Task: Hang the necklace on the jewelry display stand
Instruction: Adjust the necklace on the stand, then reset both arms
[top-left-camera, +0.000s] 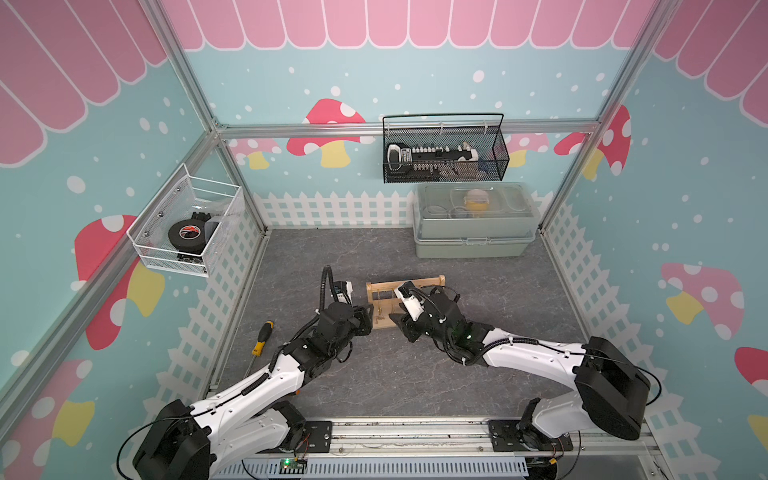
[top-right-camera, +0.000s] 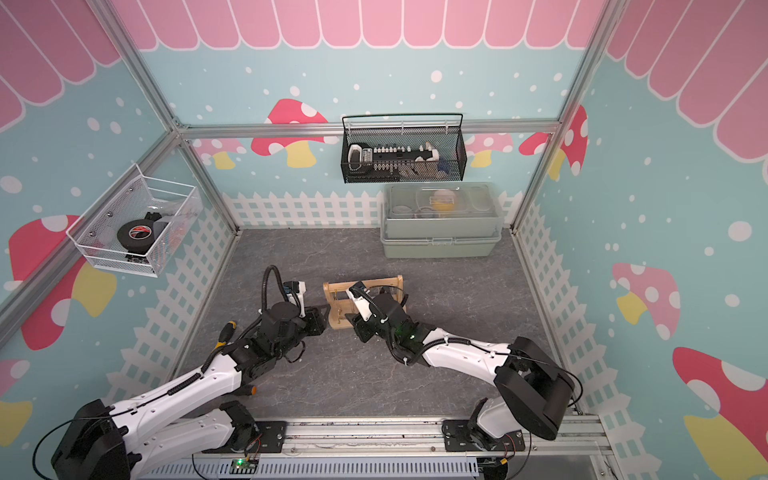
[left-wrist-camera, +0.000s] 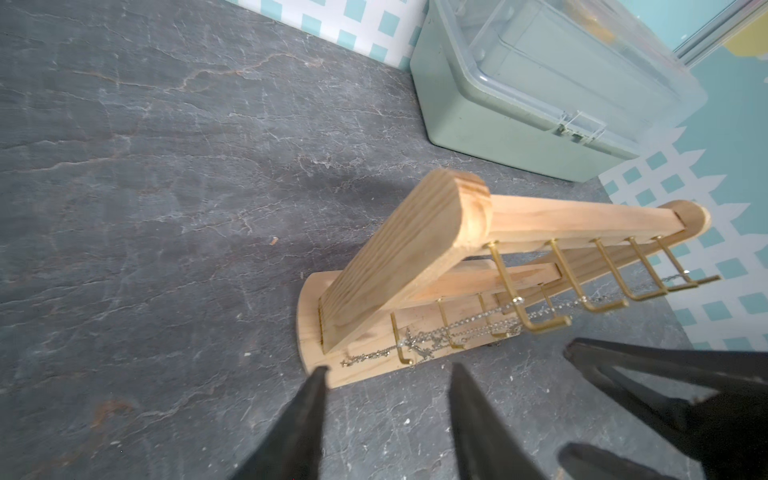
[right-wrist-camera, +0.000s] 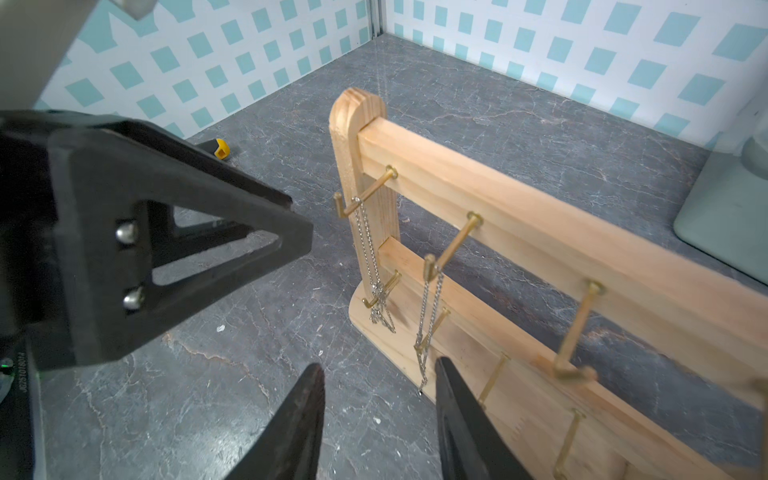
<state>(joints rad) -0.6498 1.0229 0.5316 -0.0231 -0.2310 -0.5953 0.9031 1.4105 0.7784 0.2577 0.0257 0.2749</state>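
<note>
left gripper (left-wrist-camera: 388, 369) is spread wide with nothing in it, tips well above the base of the jewelry display stand (left-wrist-camera: 399, 249), near its left end; right gripper (right-wrist-camera: 379, 365) has a narrower gap, also empty, with the loose tail of the necklace (right-wrist-camera: 368, 249) dangling just beside one finger (right-wrist-camera: 457, 407). That thin silver chain hangs off the two end hooks (right-wrist-camera: 451, 243) of the top crossbar, stand upright around the middle of the table (top-left-camera: 374, 382). In both top views left gripper sits at the stand's 8 o'clock, right gripper at 6. Grey-green lidded box (top-left-camera: 473, 243) at 1 o'clock, yellow-and-black screwdriver (top-left-camera: 262, 338) further out at 8 o'clock
</note>
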